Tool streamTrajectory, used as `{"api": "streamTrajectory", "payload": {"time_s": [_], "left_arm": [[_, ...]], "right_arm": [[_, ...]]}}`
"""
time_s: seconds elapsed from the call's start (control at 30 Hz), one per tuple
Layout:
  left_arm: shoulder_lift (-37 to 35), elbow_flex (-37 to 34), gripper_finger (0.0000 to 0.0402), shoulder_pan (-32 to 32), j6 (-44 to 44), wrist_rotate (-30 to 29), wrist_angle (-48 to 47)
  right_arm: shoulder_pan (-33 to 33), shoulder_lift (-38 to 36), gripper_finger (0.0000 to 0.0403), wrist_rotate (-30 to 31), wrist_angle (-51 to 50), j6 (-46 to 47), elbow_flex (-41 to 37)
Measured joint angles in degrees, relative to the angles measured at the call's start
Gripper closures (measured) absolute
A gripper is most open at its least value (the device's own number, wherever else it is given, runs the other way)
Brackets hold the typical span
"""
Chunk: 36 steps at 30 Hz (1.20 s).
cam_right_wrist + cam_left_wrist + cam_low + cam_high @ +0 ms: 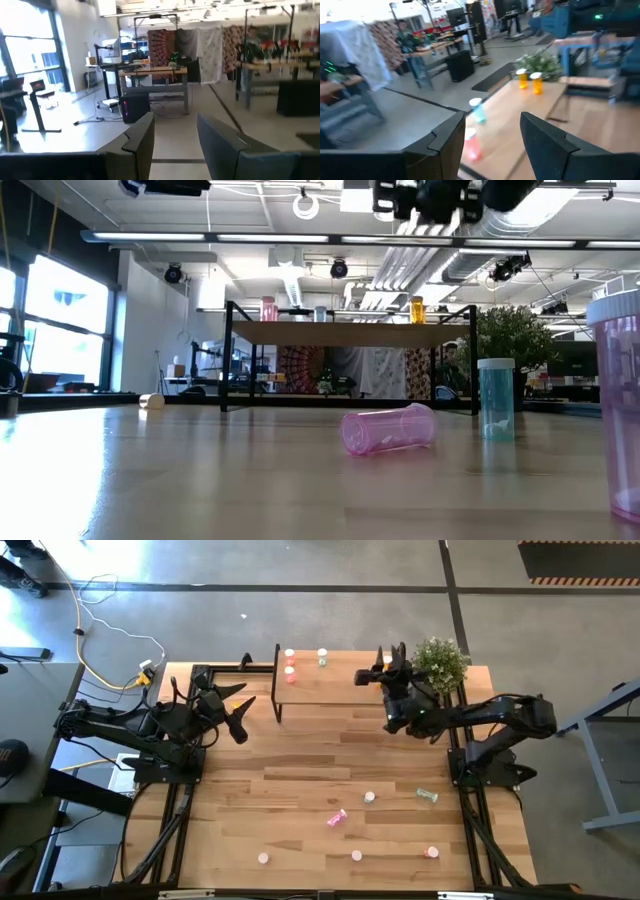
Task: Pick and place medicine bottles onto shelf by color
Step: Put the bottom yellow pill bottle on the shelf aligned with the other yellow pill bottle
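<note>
Right gripper (385,677) hangs above the right end of the shelf (340,692), fingers spread with nothing between them; its wrist view looks out level into the room, past bare open fingers (142,137). It sits high over the board, which fits an arm that has no bottle in hand and needs clearance over those already standing there. Left gripper (243,718) waits just left of the shelf, also open and empty, pointed along the board so its camera sees the bottles on it.

On the surface (290,770), the shelf stands at the far edge on black legs, a plant (442,661) at its right end. Sorting by color looks partly done. At the left end stand two pink-red bottles (290,666) close together, with a green one (322,658) just beside them. Toward the right end the left wrist view shows two orange bottles (529,81) side by side, so like colors are being grouped.

Several bottles remain on the near half of the surface: a pink one (389,429) lying on its side near the middle, a green one (428,796) also lying down to its right, a white-capped one (369,797) between them, and three more along the near edge (356,856). In my judgement the fallen ones will be harder to grip, since they can roll.
</note>
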Motion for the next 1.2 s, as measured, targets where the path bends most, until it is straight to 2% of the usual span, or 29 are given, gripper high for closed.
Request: {"api": "streamTrajectory", "payload": {"time_s": [0.13, 0.23, 0.33, 0.4, 0.5, 0.6, 0.7, 0.8, 1.0, 1.2], "left_arm": [[0.0, 0.0, 0.0222, 0.0, -2.9, 3.3, -0.4], [0.0, 0.0, 0.0222, 0.0, -4.2, 5.4, -0.4], [0.0, 0.0, 0.0222, 0.4, -6.5, 6.5, -0.4], [0.0, 0.0, 0.0222, 1.2, -7.4, 7.7, -0.4], [0.0, 0.0, 0.0222, 2.8, -8.5, 9.6, -0.4], [0.0, 0.0, 0.0222, 4.5, -9.6, 10.9, -0.5], [0.0, 0.0, 0.0222, 6.3, -10.4, 12.0, -0.9], [0.0, 0.0, 0.0222, 8.1, -10.5, 13.4, -2.3], [0.0, 0.0, 0.0222, 11.8, -13.0, 18.4, -4.7], [0.0, 0.0, 0.0222, 15.0, -13.5, 22.8, -5.9]], "right_arm": [[0.1, -2.9, 0.0265, 0.0, -13.8, -0.8, 5.4], [-0.1, -4.8, 0.0265, -1.2, -27.9, 3.8, 10.1], [-1.2, -6.1, 0.0265, -5.5, -46.1, 10.6, 15.8], [-2.9, -6.3, 0.0265, -10.5, -59.3, 17.8, 20.1], [-6.5, -6.1, 0.0265, -21.8, -78.9, 29.2, 27.3], [-10.2, -5.8, 0.0265, -32.7, -92.8, 38.6, 33.2], [-12.7, -5.6, 0.0265, -41.3, -98.5, 43.0, 36.7], [-14.5, -5.6, 0.0265, -47.8, -99.7, 45.3, 38.4], [-18.5, -5.6, 0.0265, -60.6, -101.8, 53.5, 37.1], [-19.3, -2.5, 0.0265, -65.9, -106.1, 59.3, 36.7]]}}
